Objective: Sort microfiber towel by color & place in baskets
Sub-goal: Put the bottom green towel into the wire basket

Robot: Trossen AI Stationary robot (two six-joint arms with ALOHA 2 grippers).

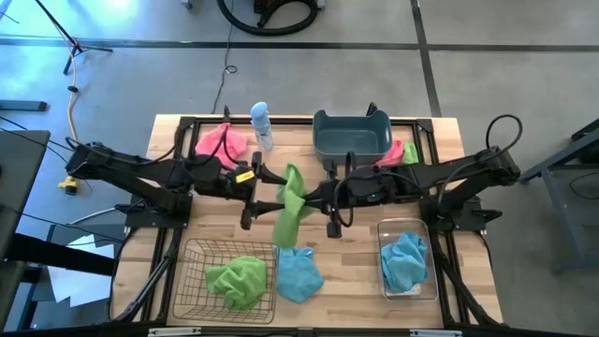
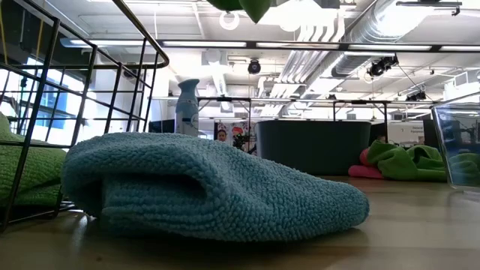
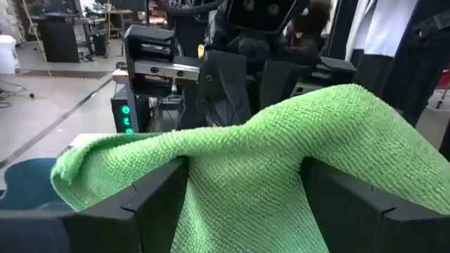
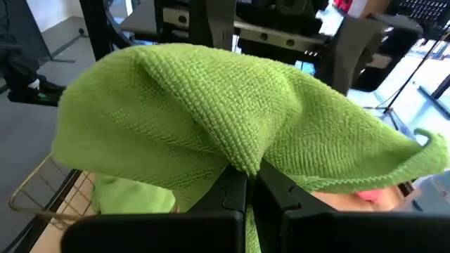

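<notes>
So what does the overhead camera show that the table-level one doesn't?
Only the high view shows the right arm holding a green towel up over the table's middle, the left pincer open, the right pincer shut on it, plus a pink towel by the bottle. Only the low view shows the room behind. Both show the wire basket, blue towel, spray bottle, tub and clear bin.

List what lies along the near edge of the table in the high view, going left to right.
Wire-mesh basket with a green towel inside → loose blue towel on the wood → clear bin with another blue towel in it.
</notes>
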